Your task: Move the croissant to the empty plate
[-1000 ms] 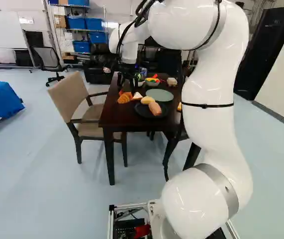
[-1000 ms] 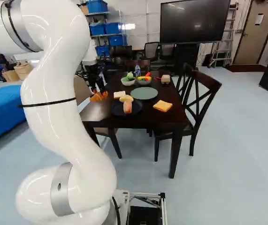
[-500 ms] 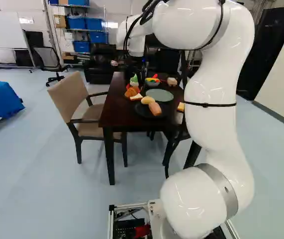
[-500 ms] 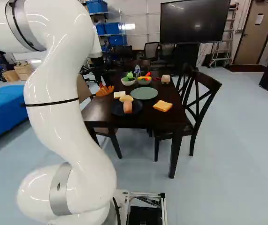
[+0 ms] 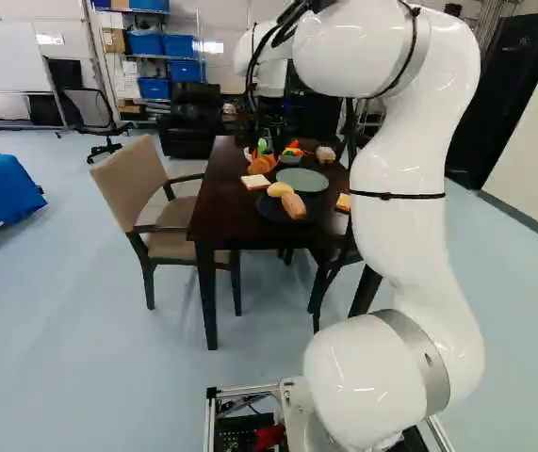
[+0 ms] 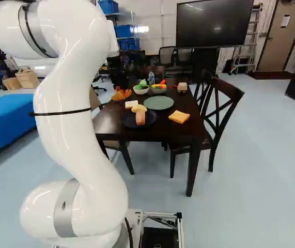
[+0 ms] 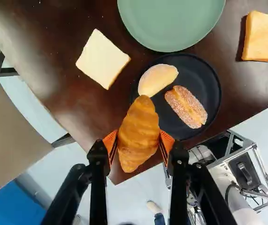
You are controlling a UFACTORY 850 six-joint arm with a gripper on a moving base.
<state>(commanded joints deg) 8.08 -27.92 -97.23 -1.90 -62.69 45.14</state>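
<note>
Over the table's left side, my gripper (image 5: pixel 263 149) holds the brown croissant (image 5: pixel 262 164), also seen in the right base view (image 6: pixel 120 95). In the wrist view, the gripper (image 7: pixel 138 143) is shut on the croissant (image 7: pixel 138 133), orange pads pressing from both sides; its tip overlaps the black plate's edge in that view. The green plate (image 7: pixel 171 26) is bare. Beside it, the black plate (image 7: pixel 212 93) carries a pale bun (image 7: pixel 157 79) and a sugared long roll (image 7: pixel 186 107).
A white bread slice (image 7: pixel 103 59) lies on the dark table (image 6: pixel 173 132), beside the plates. Toast (image 6: pixel 179 117) lies on the plates' other side. Two bowls (image 6: pixel 141 90) (image 6: pixel 158 89) and a bottle stand farther back. Chairs (image 5: pixel 155 188) (image 6: pixel 224 106) flank the table.
My arm has carried the croissant farther from the base and somewhat to the right, the gripper turning with it. The base and plates stay where they were.
</note>
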